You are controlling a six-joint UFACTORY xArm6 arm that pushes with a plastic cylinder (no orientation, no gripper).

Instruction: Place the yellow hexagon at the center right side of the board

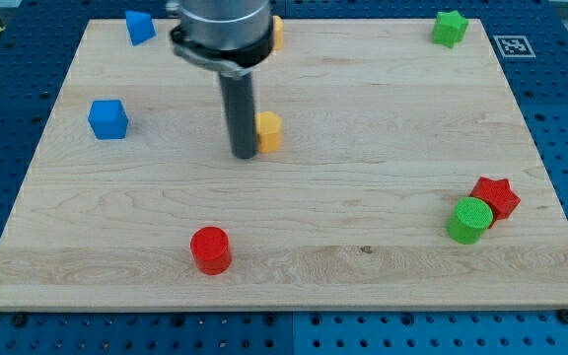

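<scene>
Camera view: yellow hexagon (268,130) touches my tip (244,155), on its right.

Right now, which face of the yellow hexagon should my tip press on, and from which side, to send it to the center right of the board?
Press its face toward the view's left. My tip already sits right against that side of the yellow hexagon, probably touching. It has flat sides, so aim through its middle and push toward the view's right, easing slightly down. The path looks free; the green cylinder and red star lie lower.
</scene>
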